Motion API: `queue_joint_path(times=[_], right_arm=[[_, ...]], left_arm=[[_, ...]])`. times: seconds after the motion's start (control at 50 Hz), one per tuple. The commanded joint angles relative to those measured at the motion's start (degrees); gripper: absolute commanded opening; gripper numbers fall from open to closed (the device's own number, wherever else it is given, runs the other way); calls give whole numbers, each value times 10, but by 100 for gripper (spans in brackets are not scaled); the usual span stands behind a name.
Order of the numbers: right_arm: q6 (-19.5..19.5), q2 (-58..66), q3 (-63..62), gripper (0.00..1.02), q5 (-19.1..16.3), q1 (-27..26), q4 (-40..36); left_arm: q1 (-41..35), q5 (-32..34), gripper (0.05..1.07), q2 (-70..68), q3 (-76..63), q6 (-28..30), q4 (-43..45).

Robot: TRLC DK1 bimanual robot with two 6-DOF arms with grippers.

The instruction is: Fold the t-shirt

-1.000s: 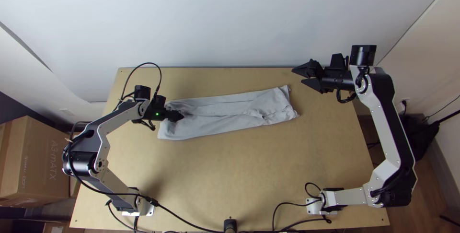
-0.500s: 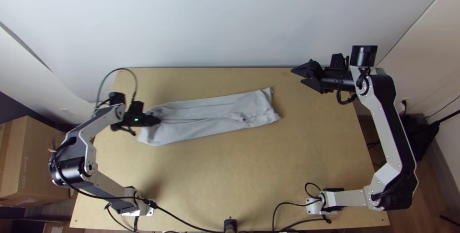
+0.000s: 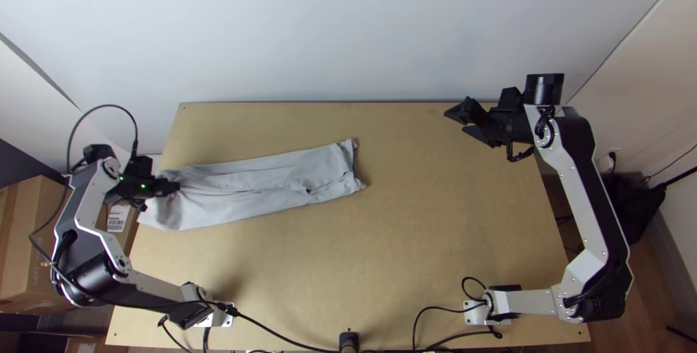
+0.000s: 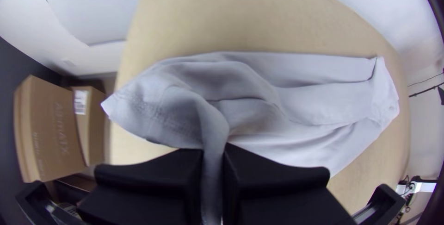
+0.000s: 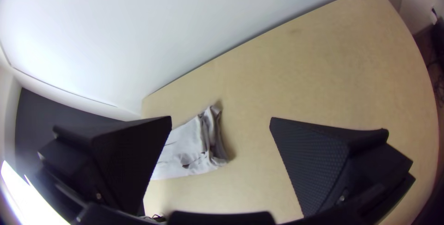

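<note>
The light grey t-shirt (image 3: 254, 181) lies as a long folded strip across the table's left half, wrinkled along its length. At the strip's left end, my left gripper (image 3: 174, 187) is shut on the cloth; in the left wrist view a raised ridge of fabric runs between the fingers of my left gripper (image 4: 213, 169). Over the table's far right edge, my right gripper (image 3: 456, 120) stands open, well apart from the shirt. Between the spread fingers of my right gripper (image 5: 221, 125), the right wrist view shows the crumpled far end of the shirt (image 5: 203, 144).
Bare wood of the table (image 3: 421, 244) stretches right of and below the cloth. A pale wall (image 3: 348, 33) rises behind the far edge. Cardboard boxes (image 4: 51, 128) stand beyond the left edge. Black cables lie along the near edge.
My left gripper has moved left and slightly toward the near side, dragging the whole shirt strip with it. The right arm has shifted only slightly, its gripper tilted a little differently.
</note>
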Motion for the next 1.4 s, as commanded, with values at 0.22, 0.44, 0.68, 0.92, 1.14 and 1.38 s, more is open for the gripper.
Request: queue_joint_path(times=[0.22,0.44,0.68,0.92,1.14,1.38], right_arm=[[-21,-14,-17,98,67,20,-13],[-23,-31,-31,98,67,11,-16],[-26,-50,-54,98,67,1,-16],[-27,-70,-82,98,67,0,-16],[-31,-86,-111,98,68,-3,-12],[-34,-106,-144,98,68,-11,-2]], left_arm=[[-137,-159,8,-96,107,-6,-72],[-315,-302,8,-117,93,-58,-74],[-491,-385,8,-59,151,-137,-126],[-593,-421,8,50,258,-220,-158],[-662,-434,8,146,380,-280,-212],[-733,-479,8,257,473,-334,-267]])
